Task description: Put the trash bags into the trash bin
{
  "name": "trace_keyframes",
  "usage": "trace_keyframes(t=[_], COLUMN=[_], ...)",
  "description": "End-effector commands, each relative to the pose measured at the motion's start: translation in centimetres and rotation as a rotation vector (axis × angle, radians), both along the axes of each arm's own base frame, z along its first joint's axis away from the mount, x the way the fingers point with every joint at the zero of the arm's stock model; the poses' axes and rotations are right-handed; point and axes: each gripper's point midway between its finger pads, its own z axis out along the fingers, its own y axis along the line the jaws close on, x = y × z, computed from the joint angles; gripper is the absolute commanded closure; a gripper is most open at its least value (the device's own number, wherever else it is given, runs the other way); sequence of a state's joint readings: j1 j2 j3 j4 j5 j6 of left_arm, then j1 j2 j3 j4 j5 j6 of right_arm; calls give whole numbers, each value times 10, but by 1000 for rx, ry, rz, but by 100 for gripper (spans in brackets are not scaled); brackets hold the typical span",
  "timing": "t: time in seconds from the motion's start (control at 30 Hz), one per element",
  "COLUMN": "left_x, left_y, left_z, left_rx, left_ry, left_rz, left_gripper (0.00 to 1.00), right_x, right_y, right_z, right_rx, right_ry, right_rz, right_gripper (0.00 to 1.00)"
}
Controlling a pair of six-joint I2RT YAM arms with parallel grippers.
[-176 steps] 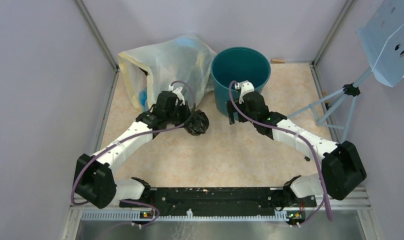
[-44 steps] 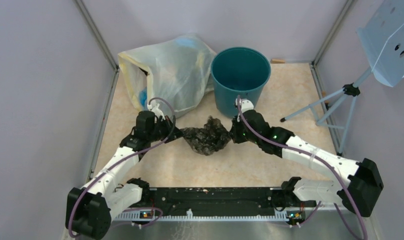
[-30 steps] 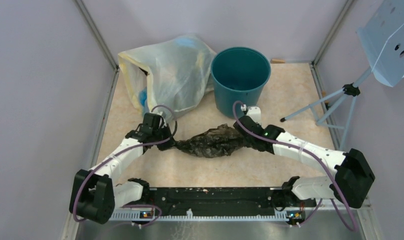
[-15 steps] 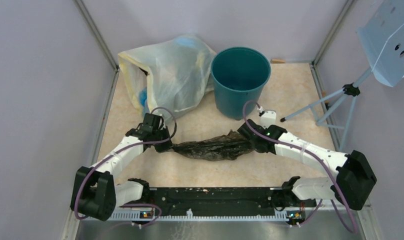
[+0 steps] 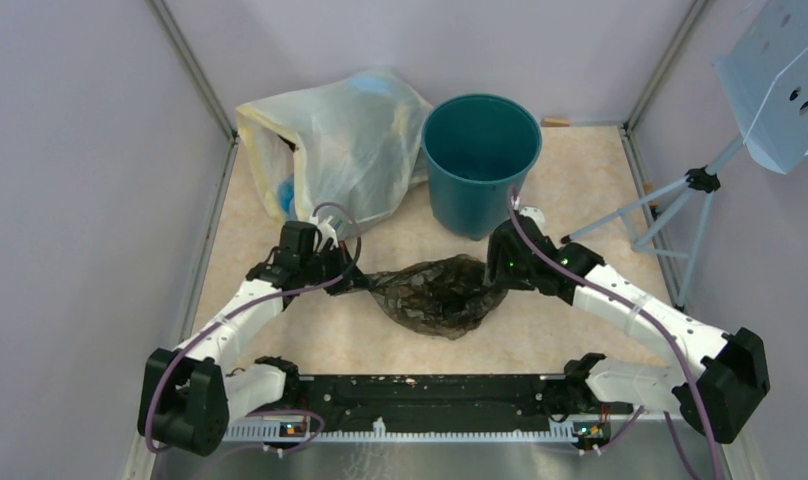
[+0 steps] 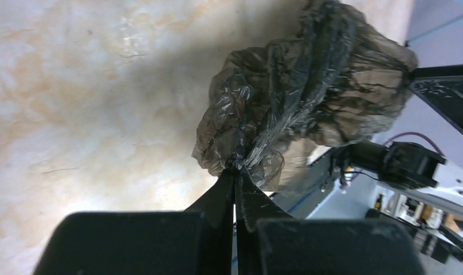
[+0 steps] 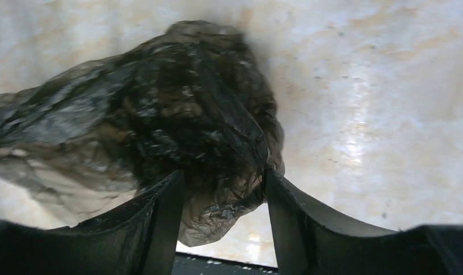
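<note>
The black trash bag [image 5: 435,295] hangs crumpled and slack between my two grippers, in front of the teal-blue trash bin [image 5: 475,205]. My left gripper [image 5: 360,282] is shut on the bag's twisted left end; the left wrist view shows its jaws [image 6: 236,171] pinched together on the plastic [image 6: 309,86]. My right gripper [image 5: 492,278] is at the bag's right end. In the right wrist view its fingers [image 7: 223,175] stand wide apart with the bag's bunched end [image 7: 160,114] between them. The bin's inside looks empty.
A large whitish-yellow bag [image 5: 330,140] with blue contents leans at the back left, touching the bin. A tripod leg [image 5: 620,215] and its light-blue perforated panel [image 5: 780,70] stand at the right. Grey walls enclose three sides. A black rail [image 5: 420,390] runs along the near edge.
The bag was stretched taut between both grippers; now it has bunched into a rounder, slack lump. The left gripper moved a little right. The right gripper's fingers now stand apart.
</note>
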State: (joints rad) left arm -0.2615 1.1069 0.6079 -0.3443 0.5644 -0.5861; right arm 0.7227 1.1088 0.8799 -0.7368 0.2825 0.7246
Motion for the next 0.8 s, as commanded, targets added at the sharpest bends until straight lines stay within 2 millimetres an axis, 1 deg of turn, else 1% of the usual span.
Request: trace_keyframes(t=[0.0, 0.13, 0.2, 0.23, 0.3, 0.37, 0.43, 0.53, 0.6, 0.63, 0.73, 0.77], left_x=[-4, -8, -8, -8, -8, -11, -12, -12, -11, -11, -11, -11], left_y=[-14, -12, -11, -10, -9, -8, -7, -7, -8, -8, -11, -11], left_z=[19, 20, 21, 22, 23, 22, 21, 20, 21, 23, 25, 26], left_rx=[-125, -119, -115, -114, -109, -104, -109, -122, -136, -145, -173, -179], left_ry=[-42, -47, -49, -50, -42, -19, -4, 20, 19, 19, 16, 14], left_rz=[-42, -37, -28, -22, -7, 7, 22, 52, 68, 73, 82, 81], left_gripper=[100, 100, 100, 100, 100, 100, 100, 100, 100, 100, 100, 100], right_x=[-3, -10, -13, -13, -12, -14, -23, -45, -60, -65, -67, -63], right_y=[37, 48, 45, 37, 13, -6, -11, -4, 11, 19, 38, 51], right_z=[32, 34, 33, 31, 32, 37, 41, 37, 31, 29, 25, 25], right_rx=[194, 199, 152, 110, 14, -42, -42, 8, 59, 85, 127, 164], right_ry=[2, 17, 24, 33, 37, 51, 90, 176, 226, 239, 244, 232], right_rz=[56, 87, 95, 64, -32, -135, -188, -238, -228, -203, -123, -69], right_gripper=[45, 45, 43, 38, 25, 20, 20, 21, 24, 26, 29, 29])
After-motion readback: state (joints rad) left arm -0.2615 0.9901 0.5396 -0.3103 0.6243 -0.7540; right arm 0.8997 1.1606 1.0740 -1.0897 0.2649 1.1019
